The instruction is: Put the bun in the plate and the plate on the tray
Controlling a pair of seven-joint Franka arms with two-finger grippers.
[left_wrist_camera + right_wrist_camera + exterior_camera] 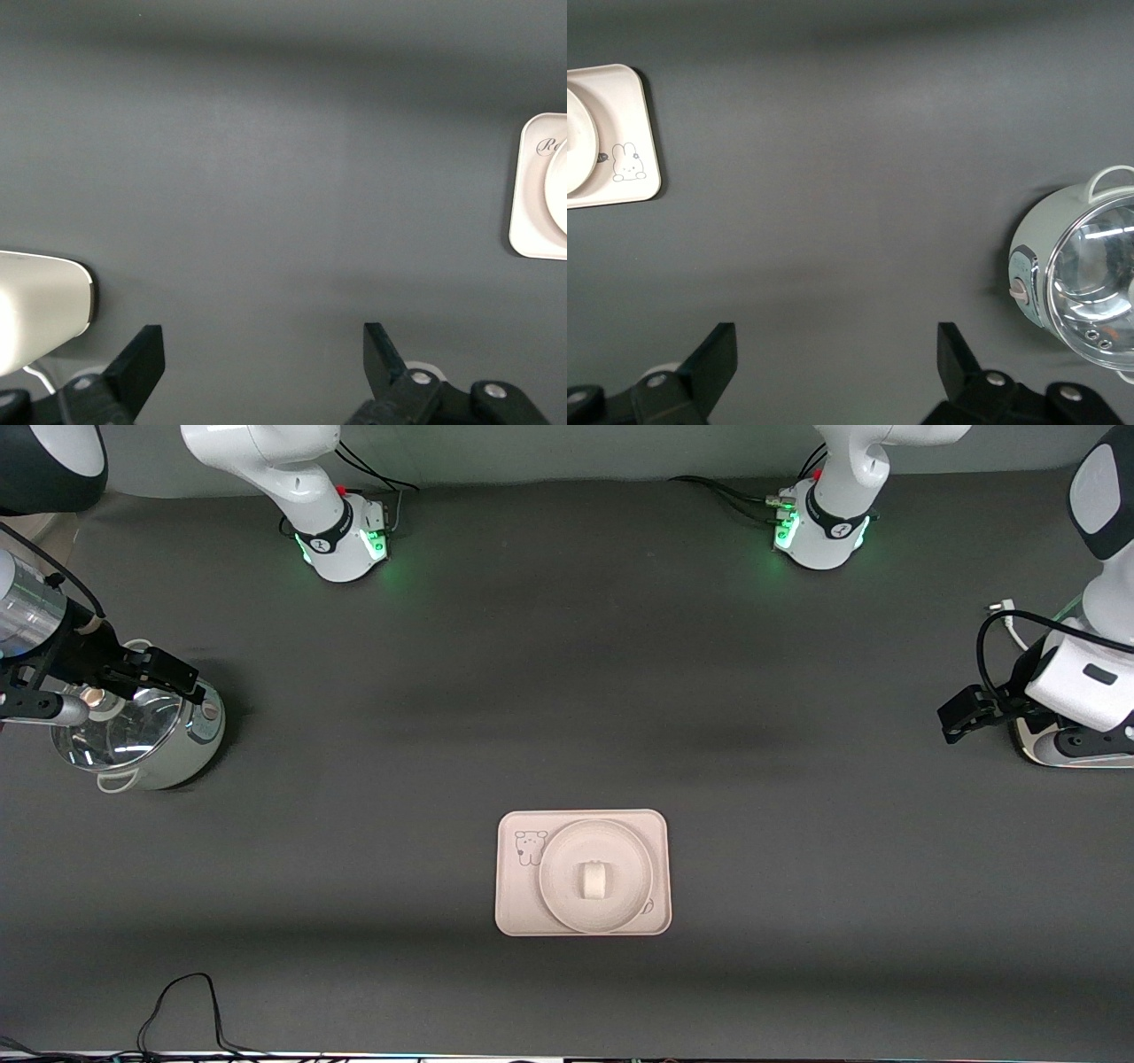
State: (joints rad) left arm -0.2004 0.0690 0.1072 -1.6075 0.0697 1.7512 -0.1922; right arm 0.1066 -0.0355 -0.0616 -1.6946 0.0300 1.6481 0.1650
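Note:
The small white bun (593, 880) lies in the middle of the round cream plate (558, 886). The plate sits on the cream-pink rectangular tray (518, 903), near the front camera at the table's middle. The tray (532, 221) and a sliver of the plate (560, 186) show in the left wrist view. The tray (629, 133) with its rabbit drawing and the plate (578, 133) also show in the right wrist view. My left gripper (955, 722) (263, 354) is open and empty, up over the left arm's end of the table. My right gripper (182, 677) (836, 354) is open and empty, up over the table beside the pot.
A pale green pot with a glass lid (142, 731) (1081, 266) stands at the right arm's end of the table. A white object (1063, 748) (35, 310) sits at the left arm's end. A black cable (177, 1001) lies near the front edge.

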